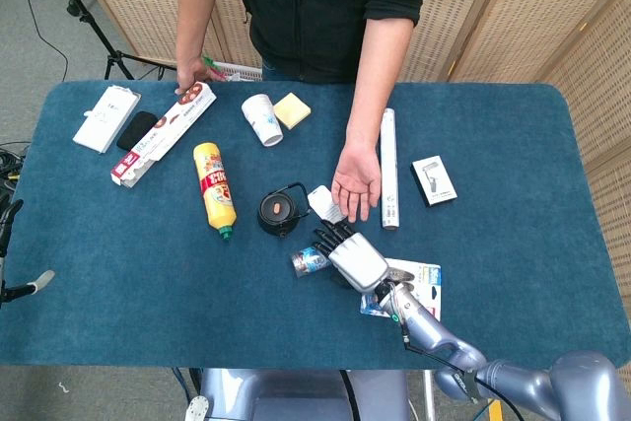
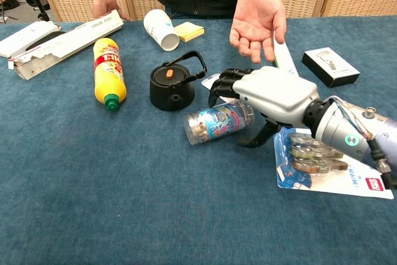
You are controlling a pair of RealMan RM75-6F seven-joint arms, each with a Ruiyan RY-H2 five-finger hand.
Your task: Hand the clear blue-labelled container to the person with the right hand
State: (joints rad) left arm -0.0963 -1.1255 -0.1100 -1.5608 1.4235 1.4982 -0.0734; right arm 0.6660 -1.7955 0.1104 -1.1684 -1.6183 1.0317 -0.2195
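One container (image 2: 218, 122), clear with a blue label, lies on its side on the blue table (image 1: 513, 165), near the middle, its clear end at 8 o'clock. The right hand (image 2: 267, 96) sits over its far end, palm down: the dark fingers (image 2: 222, 82) arch above and past the container towards 10 o'clock, and the thumb (image 2: 257, 136) curls down at its 4 o'clock side. The container rests on the cloth; whether the fingers press on it cannot be told. In the head view the same hand (image 1: 355, 258) covers only part of the container (image 1: 308, 262).

The person's palm (image 2: 257, 17) is turned up at 12 o'clock from the hand, near it. A black kettle stands at 10 o'clock from the container, a yellow bottle (image 2: 108, 71) further to 9 o'clock. A blister pack (image 2: 322, 164) lies under the right wrist at 4 o'clock.

Of the left hand (image 1: 8, 253) only a sliver shows at the head view's left edge; its fingers are spread open.
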